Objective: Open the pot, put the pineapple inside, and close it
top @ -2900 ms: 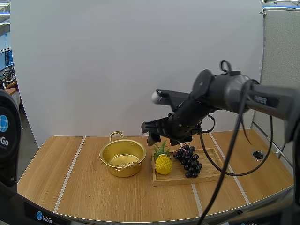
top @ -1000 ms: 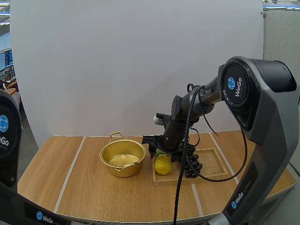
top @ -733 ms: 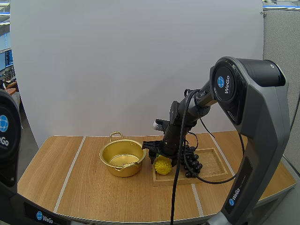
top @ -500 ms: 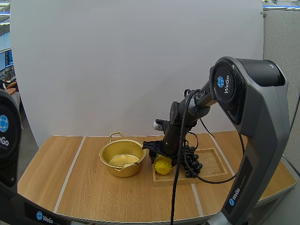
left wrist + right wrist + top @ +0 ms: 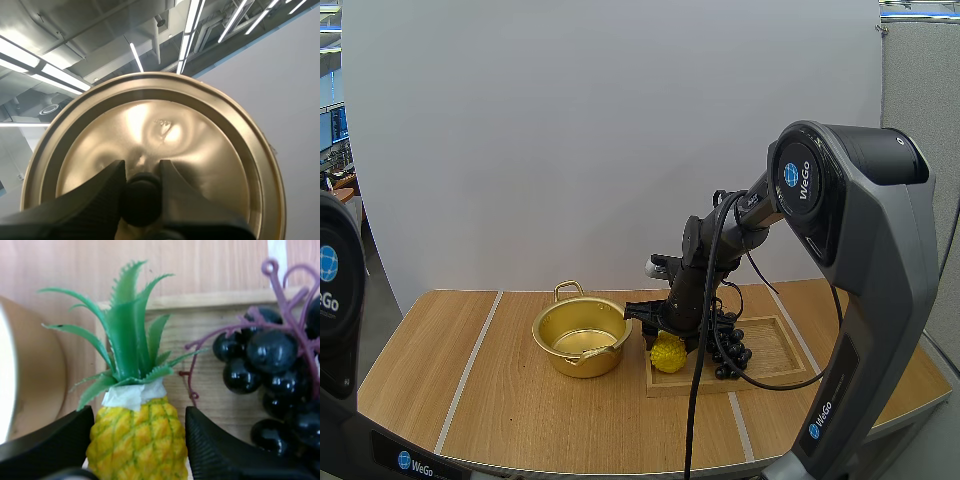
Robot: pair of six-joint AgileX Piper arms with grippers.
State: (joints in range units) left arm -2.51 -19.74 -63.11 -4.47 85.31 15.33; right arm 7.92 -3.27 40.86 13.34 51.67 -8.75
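The yellow pineapple (image 5: 667,354) with green leaves lies on the wooden tray (image 5: 775,372), to the right of the open gold pot (image 5: 582,335). My right gripper (image 5: 670,338) has come down over it. In the right wrist view the two black fingers press against both sides of the pineapple (image 5: 137,435), so the right gripper (image 5: 139,416) is shut on the fruit. The pot's wall (image 5: 30,375) is just beside it. My left gripper (image 5: 142,167) is shut on the black knob (image 5: 142,197) of the gold lid (image 5: 200,135), held up off the table.
A bunch of dark grapes (image 5: 728,352) lies on the tray right next to the pineapple, its purple stem (image 5: 280,315) close to my right finger. Bare wooden table (image 5: 470,390) stretches left of and in front of the pot.
My right arm swung in and dropped over the tray, bringing its fingers down around the pineapple. In the last half second it barely moved. The pot stayed put.
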